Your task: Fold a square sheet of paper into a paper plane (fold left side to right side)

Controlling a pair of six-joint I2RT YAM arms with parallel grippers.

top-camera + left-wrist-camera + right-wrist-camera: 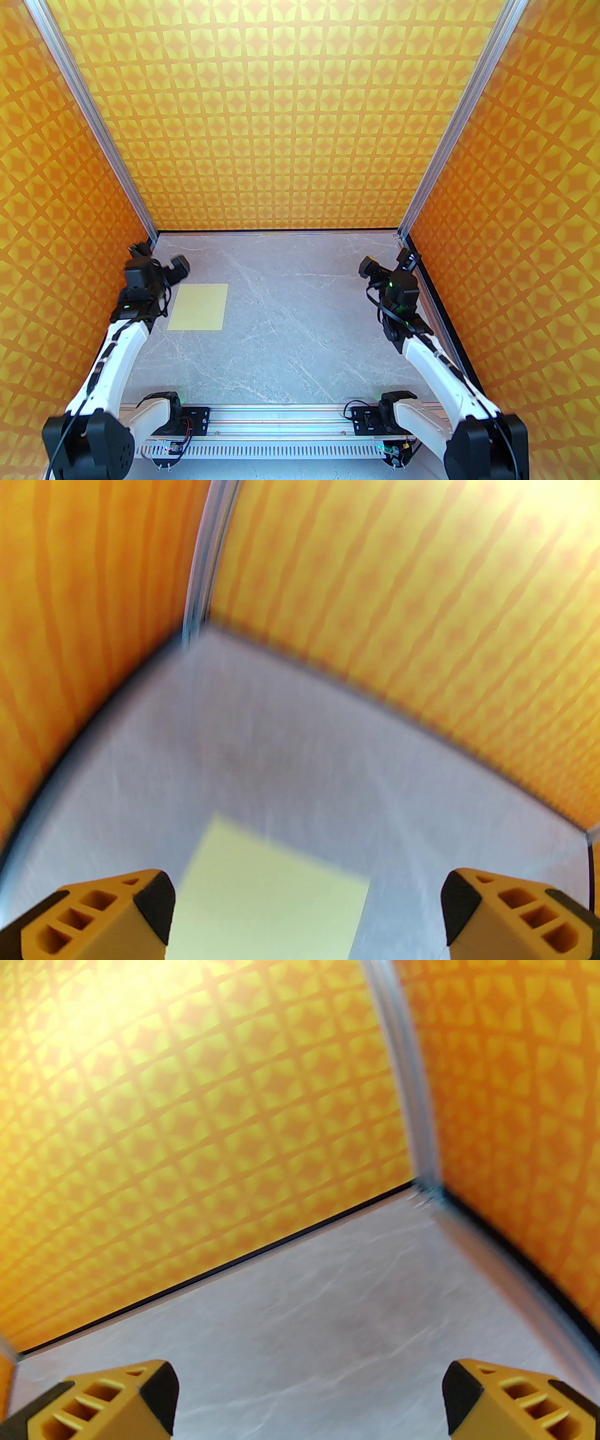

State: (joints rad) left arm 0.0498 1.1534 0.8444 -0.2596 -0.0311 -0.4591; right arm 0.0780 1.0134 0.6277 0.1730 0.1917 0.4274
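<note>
— What can't you make out?
— My left wrist view is smeared. The square sheet of paper (267, 902) runs off its bottom edge, near corners cut away, and my left gripper (309, 913) is cropped there too.
— And the right side?
— My right gripper (309, 1398) is cropped likewise, and the table (328, 1311) veins blur.

You are in a robot test booth, like a lab. Patterned orange walls (422, 620) and a metal post (206, 550) stand past the fingers (93, 916), around a grey table (281, 752).
</note>
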